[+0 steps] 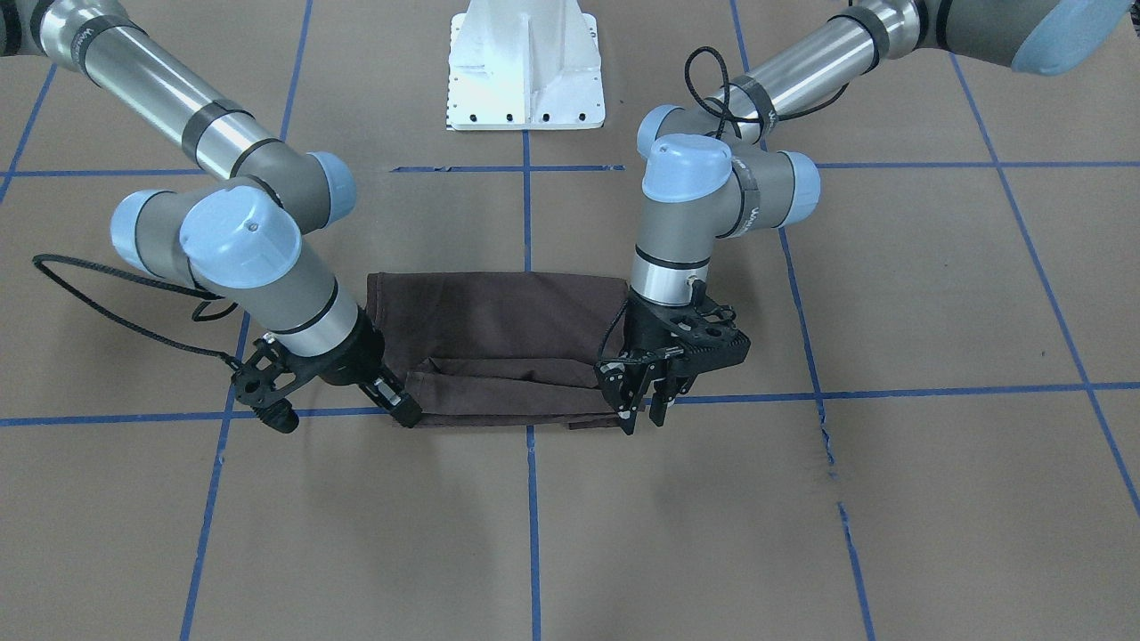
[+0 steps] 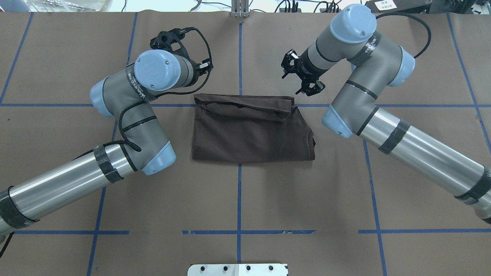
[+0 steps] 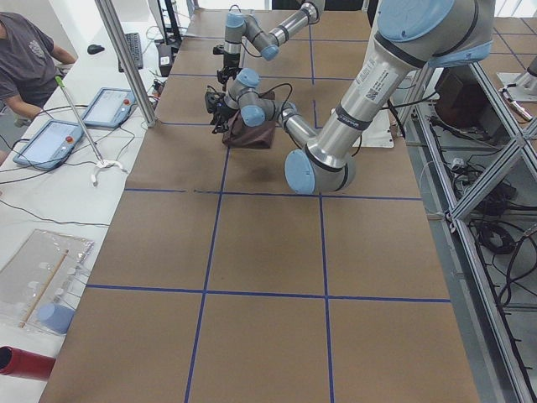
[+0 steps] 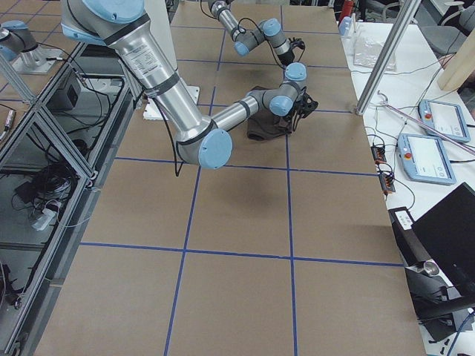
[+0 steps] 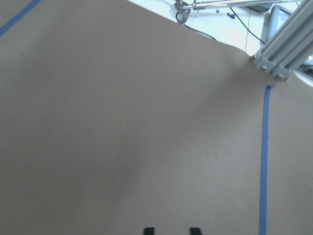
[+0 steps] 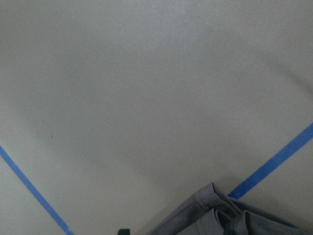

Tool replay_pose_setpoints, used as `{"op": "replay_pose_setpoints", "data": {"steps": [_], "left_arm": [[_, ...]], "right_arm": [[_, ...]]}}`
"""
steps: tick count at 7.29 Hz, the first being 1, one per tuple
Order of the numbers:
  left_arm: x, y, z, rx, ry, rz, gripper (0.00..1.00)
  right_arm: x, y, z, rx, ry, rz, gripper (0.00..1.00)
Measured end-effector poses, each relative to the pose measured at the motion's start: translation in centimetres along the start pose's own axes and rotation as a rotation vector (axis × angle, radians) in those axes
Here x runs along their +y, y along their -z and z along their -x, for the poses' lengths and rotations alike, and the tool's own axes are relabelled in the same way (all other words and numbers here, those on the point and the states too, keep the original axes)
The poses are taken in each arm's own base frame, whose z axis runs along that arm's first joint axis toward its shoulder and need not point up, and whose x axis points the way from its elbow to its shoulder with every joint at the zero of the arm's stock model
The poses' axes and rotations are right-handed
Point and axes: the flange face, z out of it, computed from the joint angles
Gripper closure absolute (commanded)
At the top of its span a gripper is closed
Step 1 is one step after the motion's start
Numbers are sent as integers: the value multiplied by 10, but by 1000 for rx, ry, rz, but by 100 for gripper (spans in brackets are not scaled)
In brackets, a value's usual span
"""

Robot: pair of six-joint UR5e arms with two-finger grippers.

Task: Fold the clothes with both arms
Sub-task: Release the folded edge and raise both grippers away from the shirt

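The dark brown T-shirt (image 1: 499, 329) lies folded into a flat rectangle at the table's centre, also seen from overhead (image 2: 249, 130). Its print and labels are hidden. My left gripper (image 1: 645, 411) hangs open and empty just off the shirt's far corner on my left. Its two fingertips (image 5: 148, 230) show apart over bare paper. My right gripper (image 1: 405, 411) sits low at the shirt's far corner on my right and looks open. One fingertip (image 6: 124, 231) shows beside the shirt's corner (image 6: 234, 218). From overhead both grippers' fingers are visible beside their wrists.
The white bolted pedestal (image 1: 525, 71) stands at the robot's side of the table. Blue tape lines (image 1: 527, 223) cross the brown paper cover. An operator (image 3: 33, 59) and tablets (image 3: 105, 107) are beside the far table edge.
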Motion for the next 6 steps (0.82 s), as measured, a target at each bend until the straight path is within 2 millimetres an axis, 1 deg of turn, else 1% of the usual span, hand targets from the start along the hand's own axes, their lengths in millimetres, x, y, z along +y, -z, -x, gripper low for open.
{"op": "replay_pose_setpoints", "data": {"steps": [1, 2, 3, 4, 5, 6], "left_arm": [[-6, 16, 7, 28, -21, 26, 0], [-9, 36, 29, 50, -83, 45, 0], [-8, 51, 53, 63, -146, 61, 0], [-4, 59, 63, 75, -175, 72, 57], [9, 62, 59, 90, -132, 96, 100], [29, 63, 50, 97, -49, 131, 100]], "right_arm": [[-16, 12, 0, -3, 1, 16, 0], [-30, 21, -3, -5, 1, 20, 0], [-37, 26, -13, -6, 18, 18, 0], [-37, 29, -21, -11, 42, 15, 0], [-35, 34, -24, -19, 58, 14, 1], [-32, 38, -25, -28, 67, 15, 0]]}}
